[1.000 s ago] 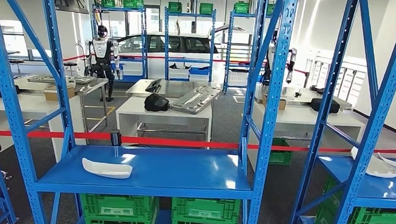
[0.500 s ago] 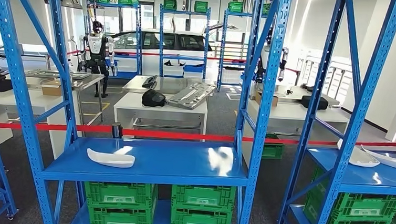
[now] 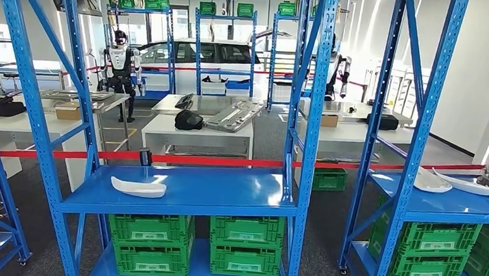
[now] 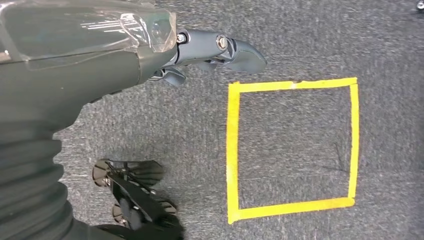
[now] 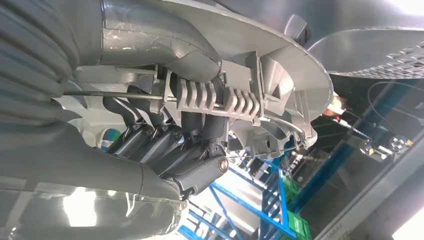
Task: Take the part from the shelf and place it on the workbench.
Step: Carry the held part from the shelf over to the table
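The right hand clamps its fingers into the ribbed underside of the grey part, a firm grip that holds it clear of the shelf, out of sight in the head view. The left hand hangs low over the carpet, fingers loose and holding nothing.

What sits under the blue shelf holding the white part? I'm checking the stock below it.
Under the blue shelf carrying the white part stand two green crates side by side, with two more beneath them. Their contents cannot be seen; the shelf covers their tops.
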Controlling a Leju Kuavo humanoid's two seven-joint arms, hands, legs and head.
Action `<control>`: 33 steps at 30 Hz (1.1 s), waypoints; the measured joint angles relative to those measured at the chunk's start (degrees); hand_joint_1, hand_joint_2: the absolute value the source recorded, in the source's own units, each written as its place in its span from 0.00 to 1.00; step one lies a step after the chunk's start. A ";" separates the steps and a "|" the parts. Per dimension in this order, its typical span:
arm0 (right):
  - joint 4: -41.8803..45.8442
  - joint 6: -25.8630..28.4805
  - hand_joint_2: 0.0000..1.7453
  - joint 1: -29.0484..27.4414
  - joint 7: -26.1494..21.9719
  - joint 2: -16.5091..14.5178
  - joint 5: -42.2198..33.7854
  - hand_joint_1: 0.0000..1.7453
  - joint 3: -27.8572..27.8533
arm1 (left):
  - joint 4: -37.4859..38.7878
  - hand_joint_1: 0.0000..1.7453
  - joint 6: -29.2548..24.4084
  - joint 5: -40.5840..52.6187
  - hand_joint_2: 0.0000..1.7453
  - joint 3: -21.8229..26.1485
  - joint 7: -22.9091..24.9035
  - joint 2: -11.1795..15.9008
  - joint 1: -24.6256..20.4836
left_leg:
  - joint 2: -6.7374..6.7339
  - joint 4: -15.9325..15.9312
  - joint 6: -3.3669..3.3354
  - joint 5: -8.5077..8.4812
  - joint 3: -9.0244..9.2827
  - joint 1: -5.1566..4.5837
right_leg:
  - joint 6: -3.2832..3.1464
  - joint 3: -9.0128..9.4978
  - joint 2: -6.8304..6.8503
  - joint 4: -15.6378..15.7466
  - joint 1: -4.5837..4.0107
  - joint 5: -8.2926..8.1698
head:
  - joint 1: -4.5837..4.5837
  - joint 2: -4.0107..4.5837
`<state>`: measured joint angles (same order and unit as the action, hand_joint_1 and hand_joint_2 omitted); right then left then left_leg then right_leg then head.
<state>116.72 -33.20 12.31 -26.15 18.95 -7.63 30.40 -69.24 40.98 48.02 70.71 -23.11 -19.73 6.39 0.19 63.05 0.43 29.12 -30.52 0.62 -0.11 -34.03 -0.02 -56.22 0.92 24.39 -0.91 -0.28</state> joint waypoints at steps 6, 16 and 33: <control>0.60 0.04 1.00 -0.38 -0.01 0.16 -0.04 0.96 -0.09 | -0.27 0.00 0.00 0.00 1.00 -0.07 0.03 -0.04 0.05 | -0.11 -8.28 -2.19 -0.10 3.48 -0.58 | 1.71 -1.75 0.07 -0.86 0.03 -0.78 | 0.11 0.01; 0.62 -0.46 1.00 -0.28 0.06 0.28 -1.39 0.96 0.13 | -0.35 0.00 0.27 0.65 1.00 0.26 0.04 -0.10 -0.13 | -0.78 -7.26 -2.90 -5.48 -3.67 -1.36 | 2.25 5.32 0.09 -3.16 -0.21 4.91 | 0.48 0.00; 0.59 -0.01 1.00 -0.68 2.54 0.01 -2.50 0.96 -0.51 | -2.32 0.00 1.31 1.87 1.00 1.93 0.45 0.04 -0.13 | 0.43 -6.38 0.26 1.39 3.18 0.25 | 1.35 -0.55 0.24 -0.40 0.20 -0.42 | -0.02 -0.01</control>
<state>117.31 -33.20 11.63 -23.60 18.96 -10.13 29.89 -71.56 42.29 49.89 72.64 -22.65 -19.69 6.26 0.62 56.67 0.69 30.51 -27.35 0.87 1.25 -34.58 0.22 -56.62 1.12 23.97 -0.93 -0.30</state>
